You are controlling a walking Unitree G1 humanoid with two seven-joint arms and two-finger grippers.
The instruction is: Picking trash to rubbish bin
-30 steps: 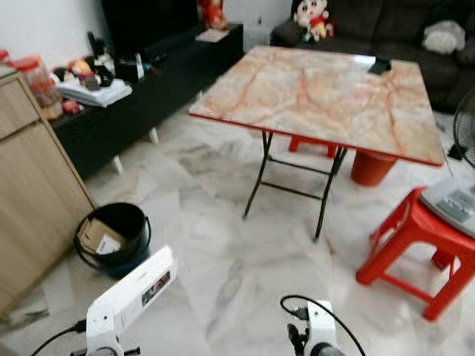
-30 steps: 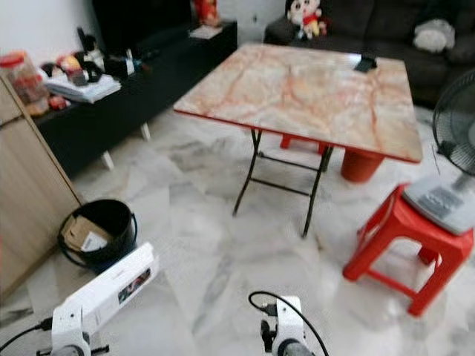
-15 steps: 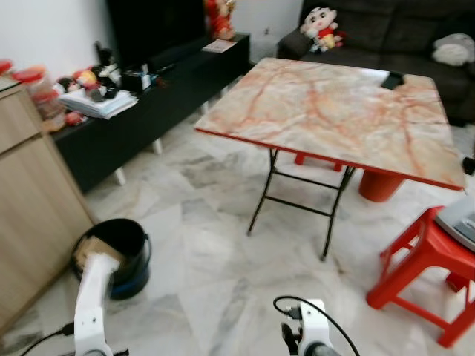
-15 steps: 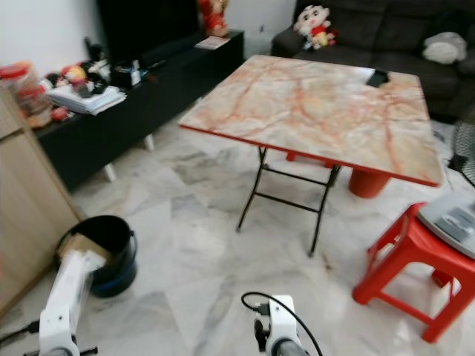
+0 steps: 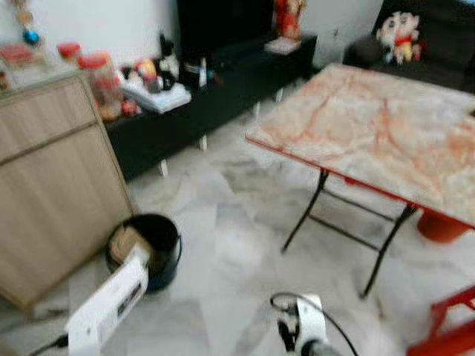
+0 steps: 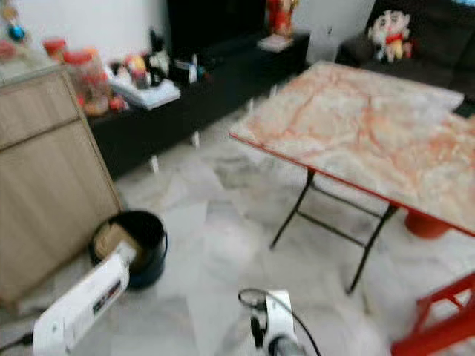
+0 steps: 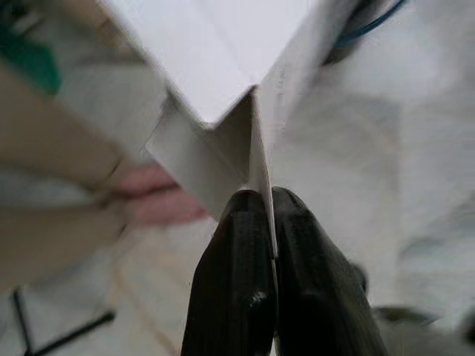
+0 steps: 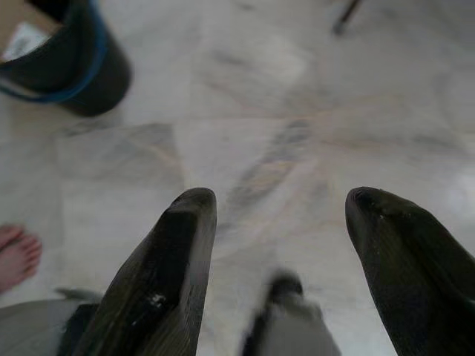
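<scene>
White card is what the left pincer (image 7: pixel 261 245) is clamped on: its two black fingers are pressed together on the thin edge of a long white carton (image 5: pixel 111 304), an open flap of which stands just beyond the fingertips in the left wrist view. From the head views the carton juts forward and up from the lower left, and its far end lies just at the near rim of the black rubbish bin (image 5: pixel 167 248), which stands on the marble floor close to the corner of the wooden cabinet (image 5: pixel 52 185). Something brown, likely cardboard, already lies inside the bin.

So the pick appears done and the carry nearly so; what is left, by my judgement, is to bring the carton fully over the bin's mouth and let go. Whether its end is already above the opening or just short of it I cannot tell, as the views are blurred.

The right pincer (image 8: pixel 286 252) hangs over bare floor, fingers spread wide and holding nothing.
</scene>
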